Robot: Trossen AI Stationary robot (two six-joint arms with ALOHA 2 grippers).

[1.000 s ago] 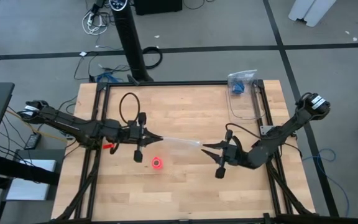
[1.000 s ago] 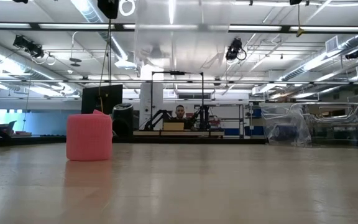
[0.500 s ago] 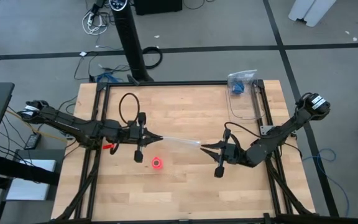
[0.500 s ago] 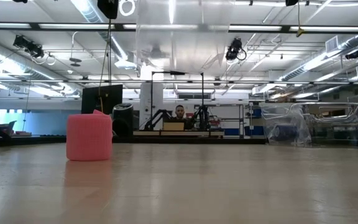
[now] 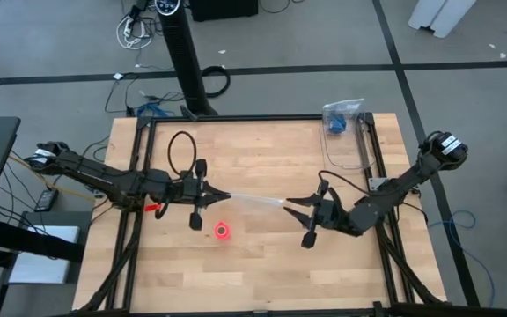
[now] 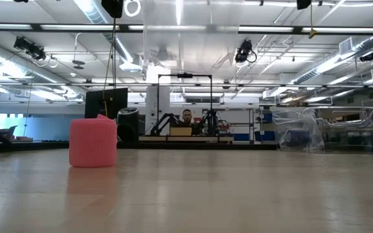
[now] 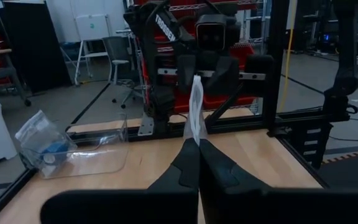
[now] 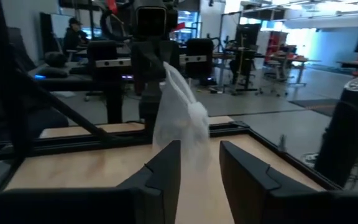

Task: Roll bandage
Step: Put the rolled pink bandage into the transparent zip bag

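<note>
Pink and tightly wound, the bandage already stands as a small roll on the wooden table, just below the centre of the high view and at the left of the low view, upright on its end. So the rolling itself looks finished to me; no loose pink tail shows.

What I am busy with is something else: a clear plastic bag, stretched thin between my two claws above the roll, near it but not touching it. My left gripper, left of centre, is pressed together on one end of the bag; in my left wrist view the fingers meet with the film rising from between them. My right gripper, right of centre, has its fingers spread, the bag's other end lying loose in the gap, so I judge nothing is pinched there.

A transparent container sits at the table's upper right. What seems left is bagging or stowing the roll.
</note>
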